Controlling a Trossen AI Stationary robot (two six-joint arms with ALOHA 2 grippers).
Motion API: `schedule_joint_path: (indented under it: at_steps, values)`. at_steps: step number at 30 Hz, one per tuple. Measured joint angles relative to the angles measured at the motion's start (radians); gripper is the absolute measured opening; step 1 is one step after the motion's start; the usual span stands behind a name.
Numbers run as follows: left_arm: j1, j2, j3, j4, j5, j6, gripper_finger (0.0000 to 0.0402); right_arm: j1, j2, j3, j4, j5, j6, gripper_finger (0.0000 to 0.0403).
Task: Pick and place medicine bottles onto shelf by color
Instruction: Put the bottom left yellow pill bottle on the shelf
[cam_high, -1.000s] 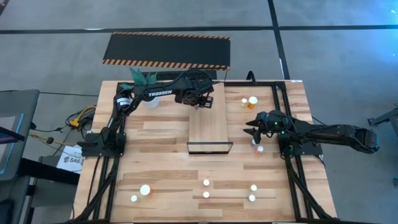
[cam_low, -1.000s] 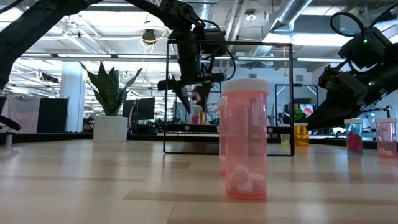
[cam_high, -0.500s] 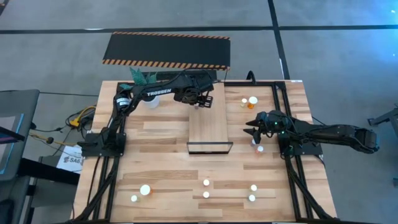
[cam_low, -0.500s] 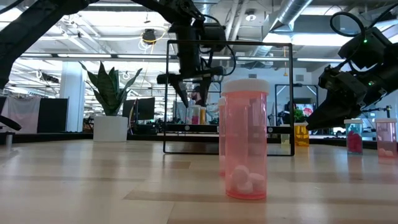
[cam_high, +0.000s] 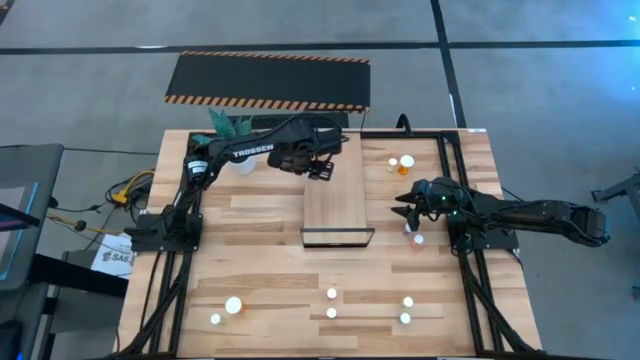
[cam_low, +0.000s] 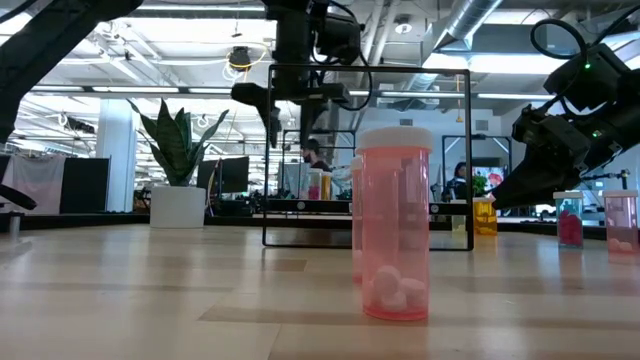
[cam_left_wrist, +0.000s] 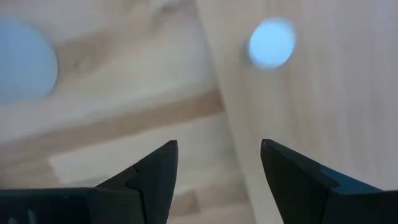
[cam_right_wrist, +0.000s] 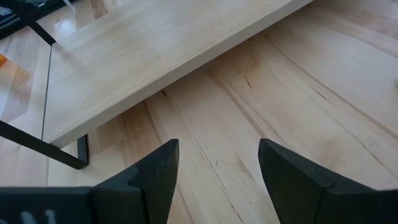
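High view: left gripper (cam_high: 322, 170) sits above the far end of the shelf (cam_high: 337, 205); right gripper (cam_high: 404, 207) sits beside a bottle (cam_high: 417, 238), right of the shelf.
Low view: pink bottle (cam_low: 396, 225) stands upright nearest the camera.
Left wrist view: fingers (cam_left_wrist: 158, 171) parted, nothing between; white cap (cam_left_wrist: 272, 42) on the shelf.
Right wrist view: fingers (cam_right_wrist: 163, 165) parted, empty, facing the shelf edge.

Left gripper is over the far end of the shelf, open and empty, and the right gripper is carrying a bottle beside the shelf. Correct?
Not quite. The right gripper is empty: the right wrist view shows only bare table between its open fingers. The rest holds: the left gripper hangs open and empty over the far end of the shelf.
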Motion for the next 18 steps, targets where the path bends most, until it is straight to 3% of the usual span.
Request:
schedule_joint_path:
  at_steps: [7, 18]
  values:
    - [-0.045, 0.000, 0.000, -0.070, 0.043, -0.029, 0.0218, 0.000, 0.000, 0.000, 0.000, 0.000, 0.000, 0.0246]
    - [-0.193, -0.028, -0.001, -0.073, -0.022, -0.098, 0.0218, 0.000, 0.000, 0.000, 0.000, 0.000, 0.000, 0.0246]
